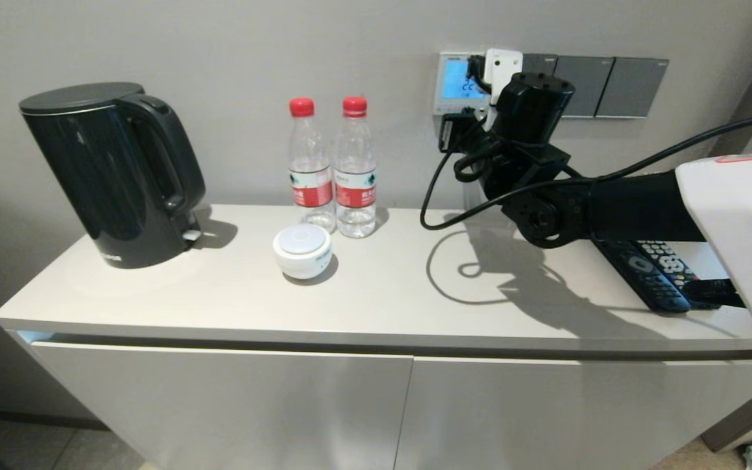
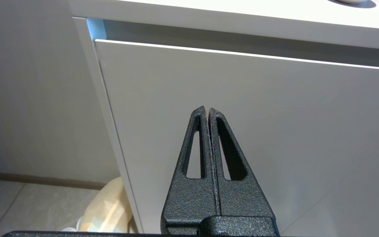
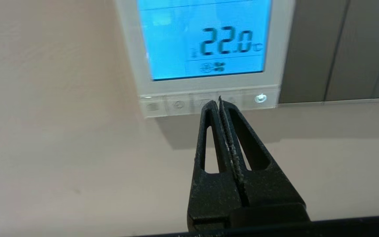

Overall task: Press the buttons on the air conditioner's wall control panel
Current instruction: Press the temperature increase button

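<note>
**Right claw at the button row**

The right claw (image 3: 219,101), fingers pressed together and holding nothing, points its tip at the buttons (image 3: 209,102) along the lower edge of the panel (image 3: 283,49). In the right wrist view the tip overlaps the row near its middle, between the fan-marked key and the lit power key; whether it touches or stands just off the surface cannot be told. The panel is mounted on the wall above the cabinet (image 1: 376,294), its screen (image 3: 206,39) glowing pale blue and reading 22.0. Dark switch plates (image 1: 604,85) adjoin it on the right. In the head view the right arm reaches up from the right and hides part of the panel.

The step in hand appears to be a press on a middle key. The next move likely calls for a short, straight push into the wall, kept light and centred so the neighbouring keys stay clear.

The left claw (image 2: 208,110), also closed and empty, hangs parked before the cabinet door (image 2: 275,131). A kettle (image 1: 111,173), two bottles (image 1: 333,170) and remotes (image 1: 657,271) stand on the cabinet.
</note>
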### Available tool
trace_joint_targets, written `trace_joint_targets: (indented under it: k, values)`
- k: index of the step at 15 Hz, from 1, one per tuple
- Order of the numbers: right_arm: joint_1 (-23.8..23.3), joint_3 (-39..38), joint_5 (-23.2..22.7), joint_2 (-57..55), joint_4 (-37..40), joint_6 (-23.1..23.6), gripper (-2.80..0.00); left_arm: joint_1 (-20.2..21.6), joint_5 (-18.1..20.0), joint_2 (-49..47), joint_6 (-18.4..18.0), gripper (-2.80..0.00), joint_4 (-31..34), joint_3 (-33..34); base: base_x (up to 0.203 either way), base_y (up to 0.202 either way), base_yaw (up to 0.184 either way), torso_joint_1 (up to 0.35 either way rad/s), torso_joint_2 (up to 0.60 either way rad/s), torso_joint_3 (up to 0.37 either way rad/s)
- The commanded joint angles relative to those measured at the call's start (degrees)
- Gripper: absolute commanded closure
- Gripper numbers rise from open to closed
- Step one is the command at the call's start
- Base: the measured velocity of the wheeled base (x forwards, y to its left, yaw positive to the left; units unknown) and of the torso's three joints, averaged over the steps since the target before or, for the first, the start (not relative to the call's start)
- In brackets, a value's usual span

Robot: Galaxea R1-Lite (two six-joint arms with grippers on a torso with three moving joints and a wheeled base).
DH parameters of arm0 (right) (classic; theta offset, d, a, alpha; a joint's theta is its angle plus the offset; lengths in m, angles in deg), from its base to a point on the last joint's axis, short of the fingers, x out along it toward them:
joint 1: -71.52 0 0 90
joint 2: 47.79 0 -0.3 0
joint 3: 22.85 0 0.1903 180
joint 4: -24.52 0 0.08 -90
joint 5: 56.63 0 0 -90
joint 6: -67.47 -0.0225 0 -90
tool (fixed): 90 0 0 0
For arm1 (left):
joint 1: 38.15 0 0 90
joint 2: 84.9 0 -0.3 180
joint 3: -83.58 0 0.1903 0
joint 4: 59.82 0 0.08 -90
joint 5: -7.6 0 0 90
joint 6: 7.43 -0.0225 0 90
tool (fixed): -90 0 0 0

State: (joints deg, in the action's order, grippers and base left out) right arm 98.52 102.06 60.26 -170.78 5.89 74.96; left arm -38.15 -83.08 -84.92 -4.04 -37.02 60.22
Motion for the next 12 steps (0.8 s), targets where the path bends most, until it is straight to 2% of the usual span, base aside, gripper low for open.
trace_joint_targets:
  k: [1,12]
  values:
    - [0.1,0.1,0.2,-0.4,-0.3,0.1,0.0,0.0,0.0,0.0,0.0,0.0,0.0,0.0,0.0,0.0,0.0,0.0,0.0,0.0]
    - [-0.8,0.5,0.1,-1.8,-0.2,0.1,0.0,0.0,0.0,0.0,0.0,0.0,0.0,0.0,0.0,0.0,0.0,0.0,0.0,0.0]
